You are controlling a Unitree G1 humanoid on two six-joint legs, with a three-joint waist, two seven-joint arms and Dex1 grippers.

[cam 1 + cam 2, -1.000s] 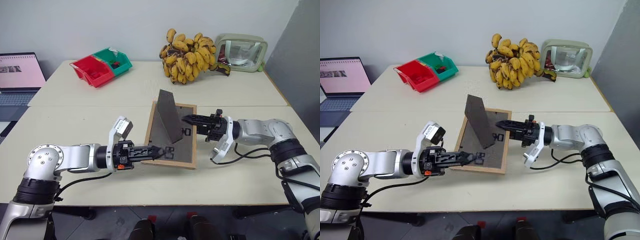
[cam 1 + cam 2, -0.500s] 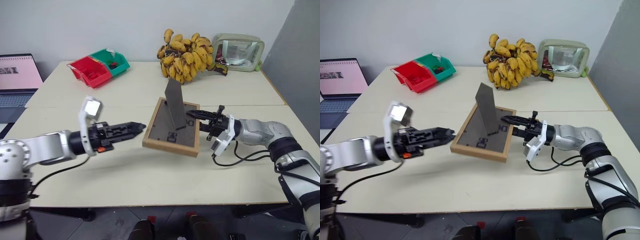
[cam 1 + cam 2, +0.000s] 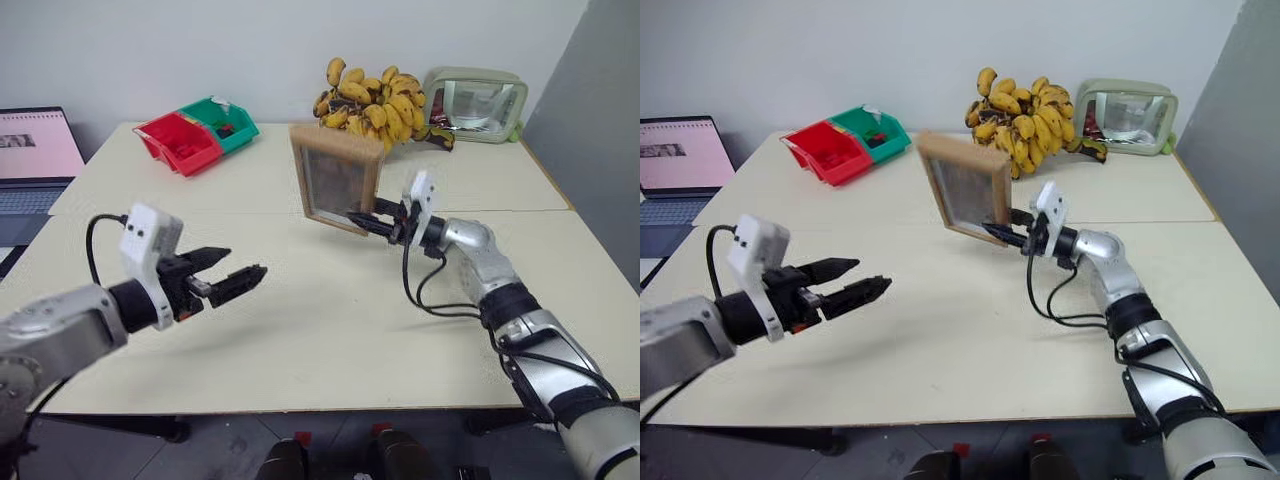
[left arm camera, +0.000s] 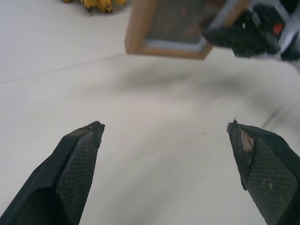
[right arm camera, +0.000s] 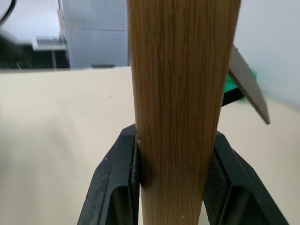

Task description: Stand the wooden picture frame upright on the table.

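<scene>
above the pale table (image 3: 300,320) the right gripper (image 3: 368,222) clamps the wooden picture frame (image 3: 337,177) by its right side edge, raised upright, while the left gripper (image 3: 236,275) hovers wide open, empty.

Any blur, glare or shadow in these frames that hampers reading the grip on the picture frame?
Left wrist view: wooden picture frame and right gripper soft, out of focus, own fingertips sharp. Right wrist view: frame edge crisp between the fingers. Left eye view: diffuse frame shadow on the table; sheen on the green-rimmed case.
</scene>
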